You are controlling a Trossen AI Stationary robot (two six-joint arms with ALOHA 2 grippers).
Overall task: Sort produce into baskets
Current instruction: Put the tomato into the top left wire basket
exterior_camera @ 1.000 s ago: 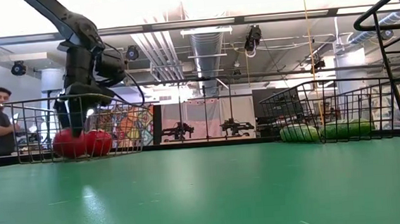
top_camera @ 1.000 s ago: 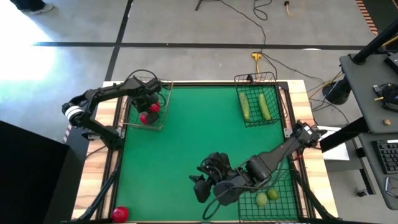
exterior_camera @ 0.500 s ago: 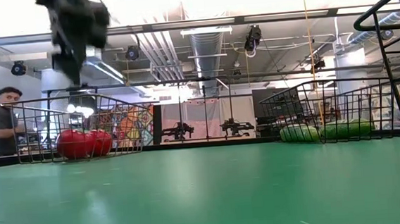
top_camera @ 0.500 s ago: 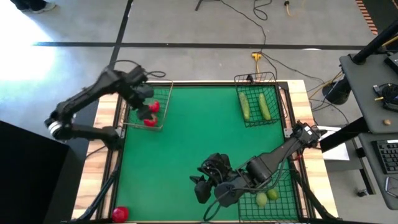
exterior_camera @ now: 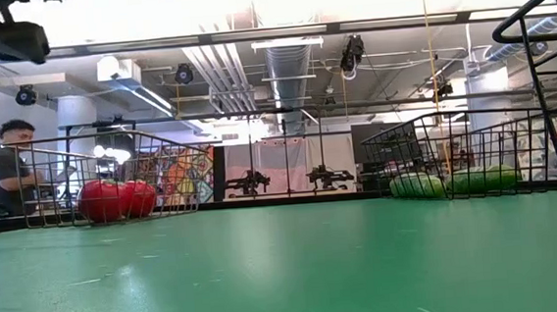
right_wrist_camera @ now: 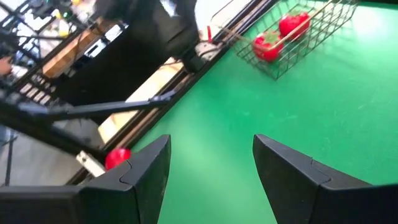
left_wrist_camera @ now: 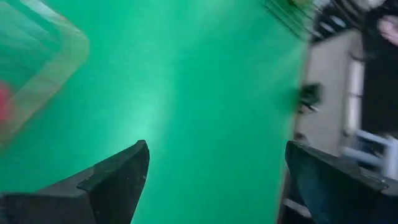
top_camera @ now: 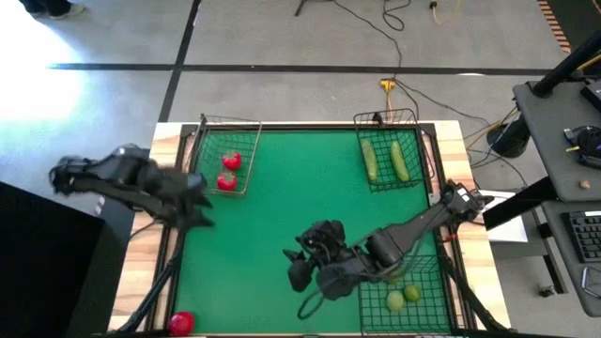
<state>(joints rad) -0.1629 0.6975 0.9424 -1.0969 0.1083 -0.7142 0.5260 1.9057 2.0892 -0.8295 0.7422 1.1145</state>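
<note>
Sorting nearly done: one tomato left loose at the near-left corner of the counter

Two tomatoes (top_camera: 227, 171) lie in the basket (top_camera: 246, 127) at the far-left corner of the green mat (top_camera: 300, 207), two cucumbers (top_camera: 385, 160) lie in the basket at the far right (top_camera: 413, 117), and three limes (top_camera: 403, 298) sit in the basket at the near-right corner (top_camera: 432, 282); judging from this, only the stray tomato (top_camera: 181, 323) at the near-left corner remains. The left gripper (top_camera: 192, 199) hangs over the mat's left edge, between the tomato basket and the stray tomato, its fingers (left_wrist_camera: 118, 177) spread apart and empty. The right gripper (top_camera: 300, 268) waits over the mat's near middle, just beside the lime basket, fingers (right_wrist_camera: 146, 171) likewise released. A person (exterior_camera: 4, 170) sits beyond the counter's far edge. Nothing lies between the left gripper and the stray tomato, though it sits close to the counter's edge
</note>
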